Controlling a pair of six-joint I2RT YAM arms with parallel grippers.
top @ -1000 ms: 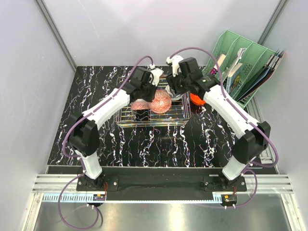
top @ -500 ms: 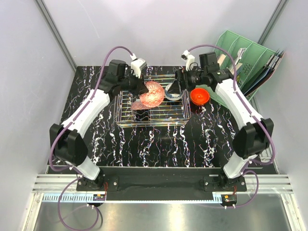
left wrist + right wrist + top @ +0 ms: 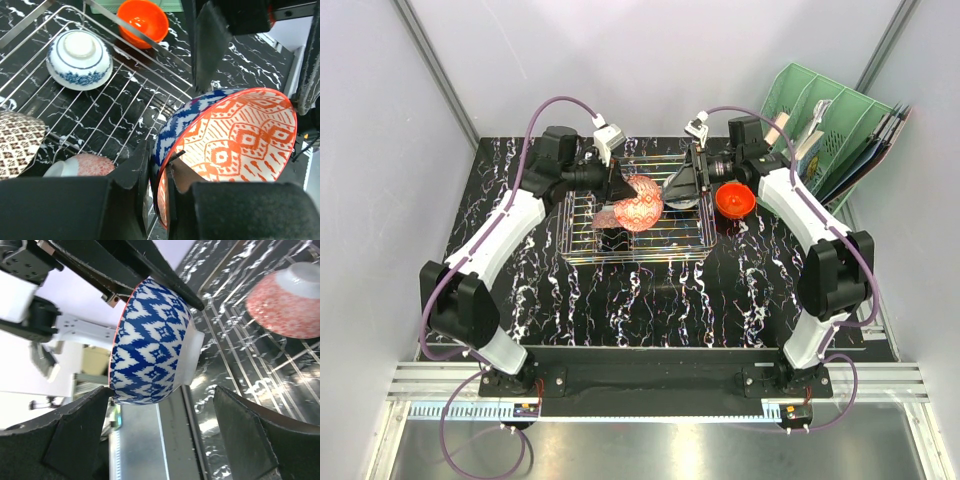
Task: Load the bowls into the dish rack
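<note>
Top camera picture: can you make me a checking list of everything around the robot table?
Surface: black marbled table, no spills seen.
Job's things: dish rack holds a blue-and-white bowl and a pink-red bowl, both upside down, plus a patterned bowl at the left wrist view's edge; orange bowl upright on the table beside the rack; held bowl tilted above the rack.
Clutter: green file organiser with papers, far right.
Pincers: left pincer clamps the held bowl's rim; right pincer open beside it.
Cables: purple cables loop along both arms, clear of the bowls.
Surroundings: plain light walls; nothing else seen.
</note>
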